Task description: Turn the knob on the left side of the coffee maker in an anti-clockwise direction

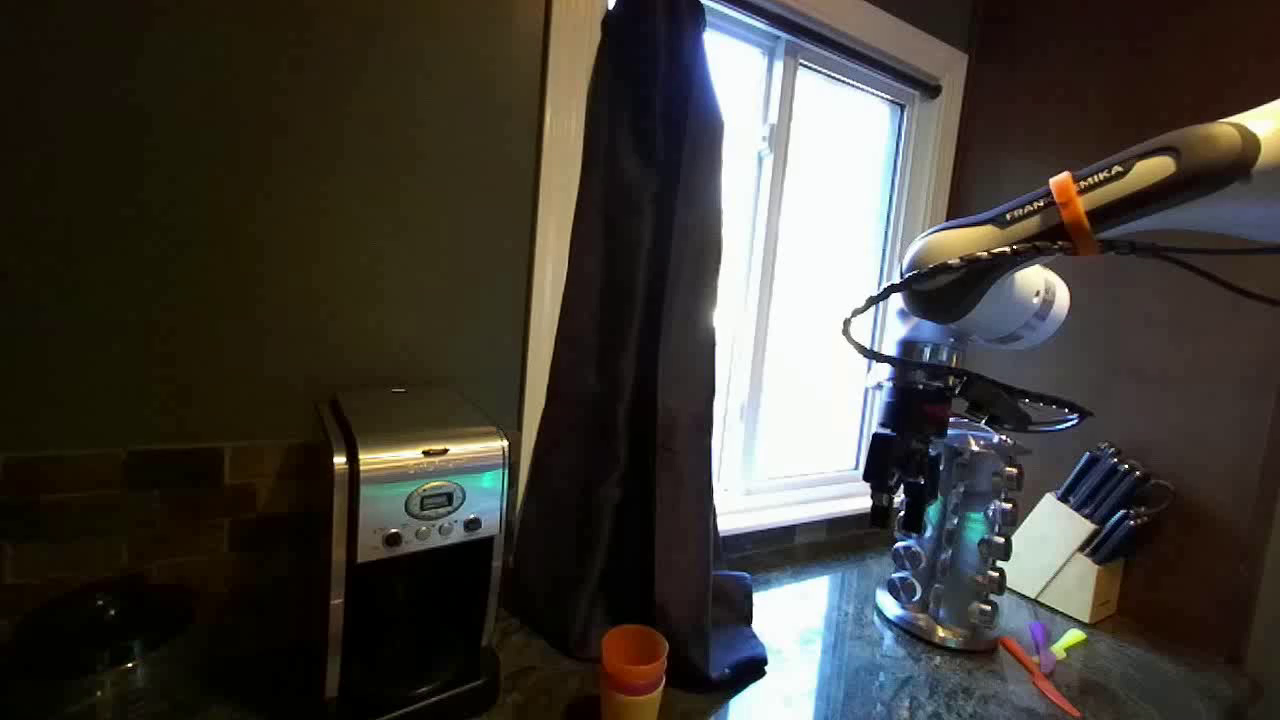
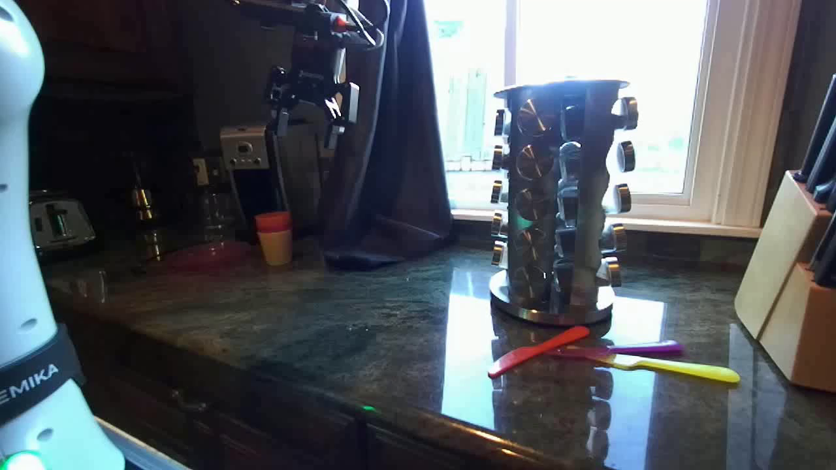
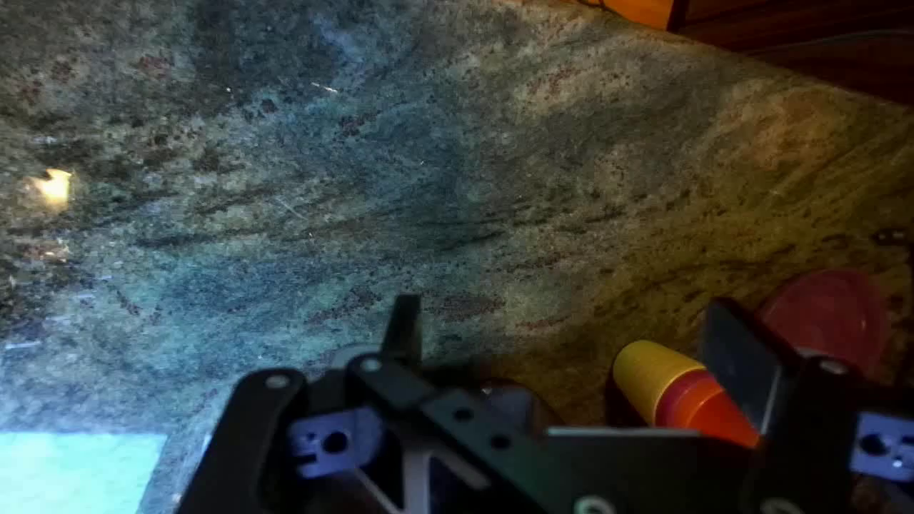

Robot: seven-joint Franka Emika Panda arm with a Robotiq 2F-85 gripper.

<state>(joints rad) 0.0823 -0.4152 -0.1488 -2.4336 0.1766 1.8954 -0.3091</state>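
The coffee maker (image 1: 415, 575) is seen upright at the lower left of the frame in an exterior view, its long axis vertical. The knob (image 1: 393, 539) to be turned is set at the lower left of its silver panel (image 1: 436, 515); any mark on it is too small and dim to be read.

The gripper (image 1: 898, 518) is placed right of centre, well apart from the machine, with the dark curtain (image 1: 650, 400) hanging between them in the picture. Its fingers (image 3: 739, 368) are pointed down and, in the wrist view, are spread apart with nothing held. In an exterior view the machine is shown lower and to the left of the gripper, apparently farther back, with the stacked cups (image 2: 273, 238) at its near side.

The turn is judged not yet begun. A long reach seems to be called for, across the frame toward its left. Because the knob is mounted on an upright front while the fingers are aimed at the counter (image 3: 428, 178), the wrist will probably have to be tipped toward level. The cups could be knocked if a low path is taken.
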